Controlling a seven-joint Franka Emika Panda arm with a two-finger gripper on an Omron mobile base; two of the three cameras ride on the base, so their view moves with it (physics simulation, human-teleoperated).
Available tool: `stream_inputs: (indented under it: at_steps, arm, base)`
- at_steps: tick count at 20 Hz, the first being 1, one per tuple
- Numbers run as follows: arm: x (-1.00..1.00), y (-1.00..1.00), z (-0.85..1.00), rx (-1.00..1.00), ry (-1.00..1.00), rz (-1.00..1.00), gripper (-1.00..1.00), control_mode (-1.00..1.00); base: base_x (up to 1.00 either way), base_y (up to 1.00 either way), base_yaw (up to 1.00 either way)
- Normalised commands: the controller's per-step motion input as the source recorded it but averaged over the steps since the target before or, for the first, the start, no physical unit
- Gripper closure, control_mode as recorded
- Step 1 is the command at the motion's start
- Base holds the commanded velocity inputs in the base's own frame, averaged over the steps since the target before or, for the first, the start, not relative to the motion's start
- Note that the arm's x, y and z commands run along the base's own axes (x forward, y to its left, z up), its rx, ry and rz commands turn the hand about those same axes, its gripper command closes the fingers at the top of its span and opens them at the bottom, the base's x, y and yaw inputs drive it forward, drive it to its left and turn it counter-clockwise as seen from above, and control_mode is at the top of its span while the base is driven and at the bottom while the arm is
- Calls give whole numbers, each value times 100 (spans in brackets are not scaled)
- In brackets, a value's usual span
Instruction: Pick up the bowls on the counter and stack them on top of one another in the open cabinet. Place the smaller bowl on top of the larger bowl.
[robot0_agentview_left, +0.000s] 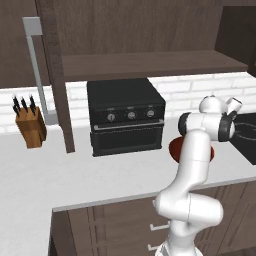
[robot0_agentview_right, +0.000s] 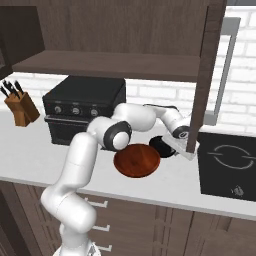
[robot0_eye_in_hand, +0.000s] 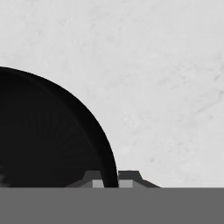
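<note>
The small glossy black round bowl is being gripped at its rim by the two-finger gripper, whose jaws are being held narrow, one tip inside the wall and one outside, as the hand view shows. The bowl is sitting on the long white-grey bench, just beside the wide shallow reddish-brown bowl and between it and the black cooktop.

By the task, the larger bowl is judged to belong on the shelf first, so this grasp is probably being taken out of order unless the black bowl is being parked in the cabinet for now. For a sound lift, the rim is best being pinched squarely and raised straight up, since a thin glossy wall is likely to slip or tilt in the tips.

The plain wood shelf board of the dark brown open cabinet is lying above and behind the black toaster oven. The cabinet's dark upright post is standing very near the wrist in the right base view and is being judged the main thing to clear. The wooden knife block is standing well apart.
</note>
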Motion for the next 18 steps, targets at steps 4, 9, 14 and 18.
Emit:
stream_inputs:
  at_steps: [4,9,14,18]
  arm:
    - [-1,-11,15,7,-11,-8,100,-100]
    - [1,0,5,3,-7,-10,100,-100]
    - [2,0,21,1,-3,-9,100,-100]
    - [-21,0,51,1,-3,-4,100,-100]
  base:
    - [0,0,0]
    - [0,0,0]
    - [0,0,0]
    - [0,0,0]
